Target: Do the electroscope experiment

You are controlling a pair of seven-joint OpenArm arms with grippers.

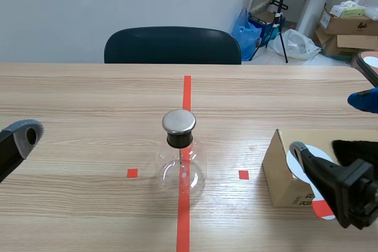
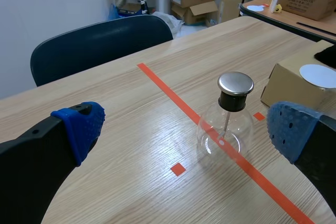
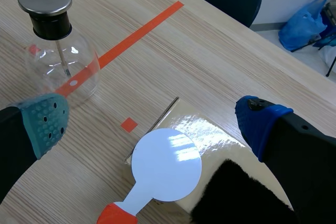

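The electroscope (image 1: 180, 159), a clear glass flask with a black neck and a round metal cap, stands on the red tape line at mid-table. A cardboard box (image 1: 282, 176) lies to its right. On the box rest a white disc paddle (image 3: 166, 164) with a red handle and a patch of black fur (image 3: 236, 192). My right gripper (image 3: 152, 121) hovers open over the box, with the paddle just below and between its fingers. Well short of the flask (image 2: 226, 129), my left gripper (image 2: 184, 129) is open and holds nothing. Only one of its fingers (image 1: 26, 135) shows at the scene's left edge.
A dark chair (image 1: 172, 45) stands pushed in at the table's far side. Cardboard boxes (image 1: 348, 25) and a blue bag (image 1: 246, 28) sit on the floor beyond the back right corner. A second table (image 2: 294, 11) with items stands farther off.
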